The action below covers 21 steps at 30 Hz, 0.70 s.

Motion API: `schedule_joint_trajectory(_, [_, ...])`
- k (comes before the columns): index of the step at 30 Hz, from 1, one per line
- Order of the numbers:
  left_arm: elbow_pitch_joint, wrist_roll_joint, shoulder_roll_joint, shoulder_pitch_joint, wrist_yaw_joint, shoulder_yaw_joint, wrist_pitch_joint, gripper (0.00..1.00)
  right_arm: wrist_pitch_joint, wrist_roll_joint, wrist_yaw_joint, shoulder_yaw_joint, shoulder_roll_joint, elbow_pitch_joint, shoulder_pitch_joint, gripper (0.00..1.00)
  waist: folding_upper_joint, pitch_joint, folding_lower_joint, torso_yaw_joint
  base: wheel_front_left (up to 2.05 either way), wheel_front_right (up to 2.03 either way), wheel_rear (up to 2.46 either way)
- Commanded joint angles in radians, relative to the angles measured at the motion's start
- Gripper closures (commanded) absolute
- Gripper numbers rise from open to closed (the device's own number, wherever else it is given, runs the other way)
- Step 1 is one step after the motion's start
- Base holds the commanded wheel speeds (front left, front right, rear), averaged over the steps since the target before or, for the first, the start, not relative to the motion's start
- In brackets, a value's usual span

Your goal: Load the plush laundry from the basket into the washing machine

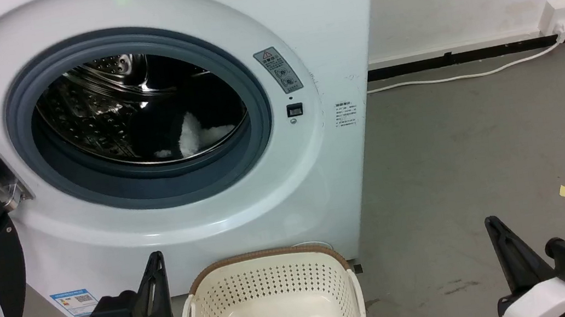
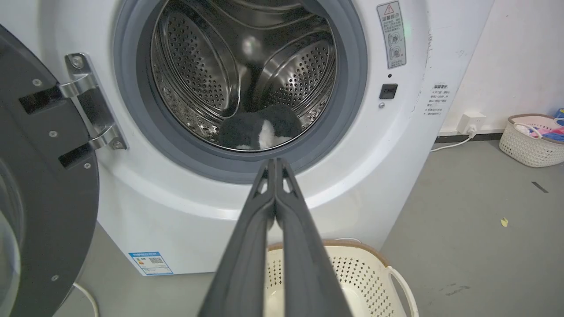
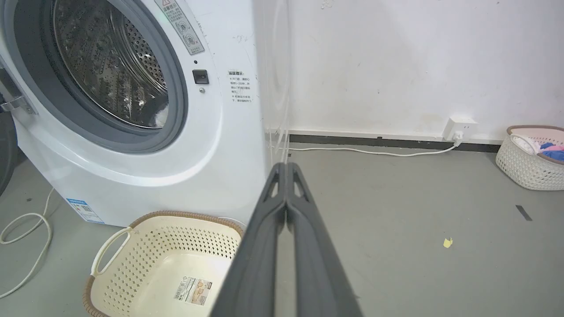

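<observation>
Left claw (image 2: 275, 162): fingers pressed flat together, gripping nothing; the tips aim at the lower lip of the washing machine (image 1: 318, 175) opening and stop short of it.
Right claw (image 3: 286, 166): likewise closed with nothing in it, pointing past the washer's right front corner toward the wall.
Plush laundry (image 2: 260, 127): ahead of and above the left claw, lying on the bottom of the steel drum (image 2: 198, 75), inside the grey gasket (image 1: 154, 190); black, with a white patch facing out.
Basket (image 1: 272, 281): below and between the two claws, just right of the left one; its brown rim is near the washer's base, though I cannot tell if they touch; a paper label (image 3: 194, 288) lies on its bare bottom.
Door (image 2: 39, 176): swung open to the left of the left claw, its black rim close on that side, hung on a steel hinge (image 2: 92, 101).
Opening edge: the gasket ring shows whole all round, ahead of the left claw.
Open room: grey floor (image 1: 481, 152) stretches ahead and right of the right claw to the wall; a white cable (image 3: 374, 152) runs along the skirting.
Second basket (image 3: 528, 163): far right of the right claw, by the wall, holding coloured clothes.
</observation>
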Motion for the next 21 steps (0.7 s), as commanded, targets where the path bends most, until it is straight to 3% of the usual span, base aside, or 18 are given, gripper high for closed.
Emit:
schedule_joint_trajectory(1, [-0.009,0.017,-0.008,0.001,-0.008,0.011,0.007,1.00,0.005,-0.013,-0.001,0.001,0.001,-0.007,-0.020,1.00,0.0000,0.001,0.0001,-0.002,0.00,0.00,0.00])
schedule_joint_trajectory(21, [-0.028,0.096,-0.049,0.001,-0.041,0.060,0.044,1.00,0.034,-0.062,-0.001,0.004,0.001,-0.013,-0.045,1.00,0.0000,0.010,0.0000,-0.023,0.00,0.00,0.00])
